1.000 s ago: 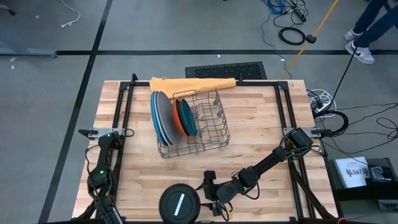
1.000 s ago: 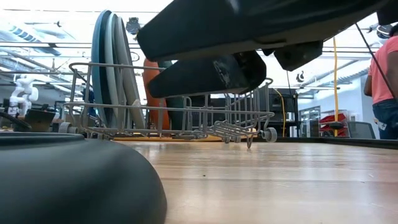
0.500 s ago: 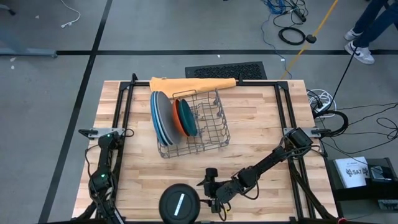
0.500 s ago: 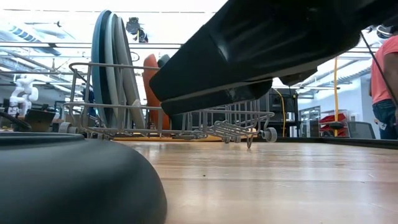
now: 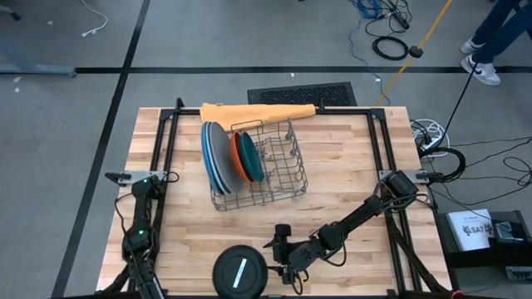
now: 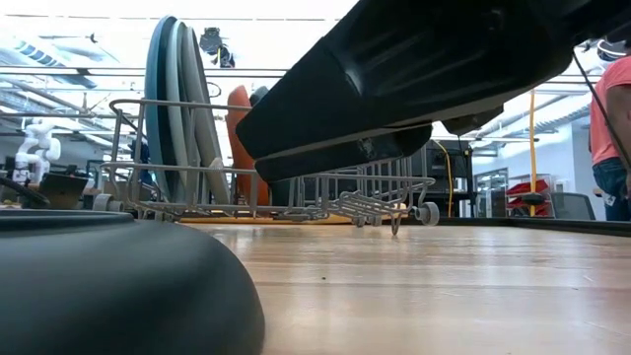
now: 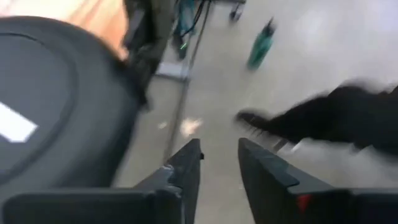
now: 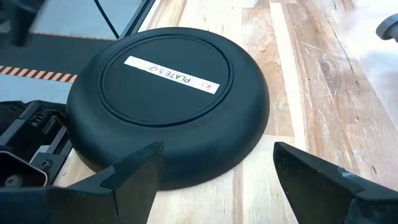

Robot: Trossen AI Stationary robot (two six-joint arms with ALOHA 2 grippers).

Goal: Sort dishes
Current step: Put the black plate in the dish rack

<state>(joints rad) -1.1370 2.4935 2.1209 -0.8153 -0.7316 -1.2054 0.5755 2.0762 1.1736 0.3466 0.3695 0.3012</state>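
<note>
A black plate with a white stripe [image 5: 239,272] lies face down on the table's near edge; it also shows in the right wrist view [image 8: 168,99] and the low view [image 6: 108,286]. My right gripper [image 5: 278,256] [image 8: 217,180] is wide open, low, just right of it, fingers pointing at it, touching nothing. Light blue, blue and grey plates [image 5: 214,156] and orange and teal plates [image 5: 246,156] stand on edge in the wire rack [image 5: 278,170]. My left arm [image 5: 137,237] is moving at the table's left; its gripper [image 7: 217,162] shows a narrow gap and is empty.
A folded orange cloth [image 5: 258,110] lies behind the rack at the table's far edge. A dark frame [image 5: 162,158] runs around the table's sides. Bare wood [image 5: 349,158] lies right of the rack. A person [image 6: 611,138] stands beyond the table on the right.
My right gripper has shifted a little and tipped beside the black plate, then kept still. My left arm has shifted slightly at the table's left. The plates have not moved.
</note>
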